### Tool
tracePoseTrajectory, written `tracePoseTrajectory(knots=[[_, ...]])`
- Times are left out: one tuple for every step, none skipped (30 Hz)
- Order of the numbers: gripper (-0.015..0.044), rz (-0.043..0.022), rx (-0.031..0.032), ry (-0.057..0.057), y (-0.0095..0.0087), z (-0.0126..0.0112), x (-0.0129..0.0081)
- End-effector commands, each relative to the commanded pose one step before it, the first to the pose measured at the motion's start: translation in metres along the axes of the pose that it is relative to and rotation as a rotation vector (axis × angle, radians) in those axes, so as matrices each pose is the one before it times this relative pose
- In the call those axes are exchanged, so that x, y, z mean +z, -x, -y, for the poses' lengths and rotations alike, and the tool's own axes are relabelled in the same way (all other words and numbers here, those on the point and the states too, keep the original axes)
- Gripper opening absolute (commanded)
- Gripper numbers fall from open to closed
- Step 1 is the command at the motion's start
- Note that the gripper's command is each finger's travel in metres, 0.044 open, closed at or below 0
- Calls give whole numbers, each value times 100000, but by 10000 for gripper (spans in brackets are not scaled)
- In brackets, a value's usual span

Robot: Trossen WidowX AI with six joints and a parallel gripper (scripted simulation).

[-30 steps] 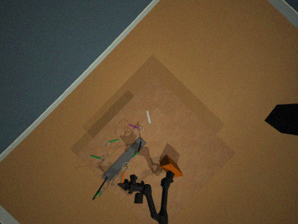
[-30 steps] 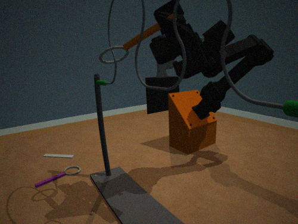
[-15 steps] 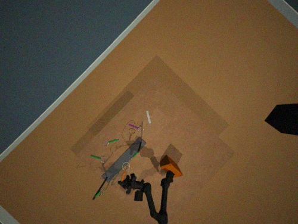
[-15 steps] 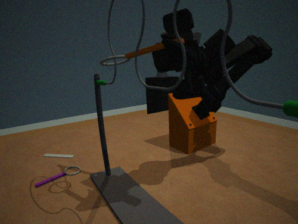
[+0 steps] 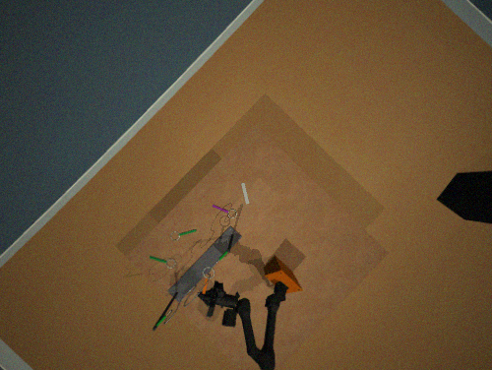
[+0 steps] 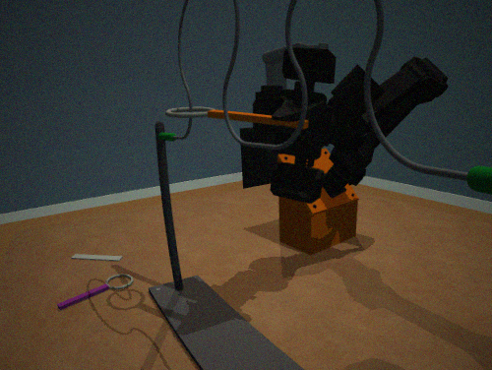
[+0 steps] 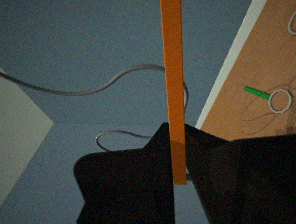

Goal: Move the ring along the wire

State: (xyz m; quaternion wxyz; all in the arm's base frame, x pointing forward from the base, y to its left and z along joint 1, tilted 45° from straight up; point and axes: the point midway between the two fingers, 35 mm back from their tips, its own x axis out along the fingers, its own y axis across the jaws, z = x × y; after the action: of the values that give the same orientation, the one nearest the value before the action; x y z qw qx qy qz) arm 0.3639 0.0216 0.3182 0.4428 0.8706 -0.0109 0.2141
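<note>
The ring with the orange handle is held nearly level in the exterior view. It is around the rising grey wire, a little above the green part at one post. Whether ring and wire touch is unclear. My gripper is shut on the handle near its free end. The dark fingertips blur together in the exterior view. The other green part is at the right edge there; its post is out of that view.
The wire's bends cross in front of the handle and arm in the exterior view. The posts stand on a grey base plate. A loose purple-handled ring, a pale strip and green-handled rings lie around.
</note>
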Motion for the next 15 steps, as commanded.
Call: tracePoseTrajectory(knots=[[-150,-1719,-5114,9132,288,1627,-21],[-150,-293,-1207,2169,53,374,8],[-150,-293,-1208,2169,53,374,8],[-150,-293,-1209,2170,52,374,7],[-150,-293,-1209,2170,52,375,5],[-150,135,-1136,2169,-3,371,3],[-150,719,-1055,2193,-78,370,3],[-150,1114,-1134,2453,-129,412,2],[-150,1315,-1153,2534,-156,425,0],[-150,1384,-1136,2504,-166,420,-3],[-150,977,-1149,2509,-112,423,-2],[-150,292,-1088,2361,-22,402,2],[-150,-22,-1009,2195,17,375,4],[-150,-159,-995,2178,34,373,5],[-150,-229,-1009,2219,43,381,4]])
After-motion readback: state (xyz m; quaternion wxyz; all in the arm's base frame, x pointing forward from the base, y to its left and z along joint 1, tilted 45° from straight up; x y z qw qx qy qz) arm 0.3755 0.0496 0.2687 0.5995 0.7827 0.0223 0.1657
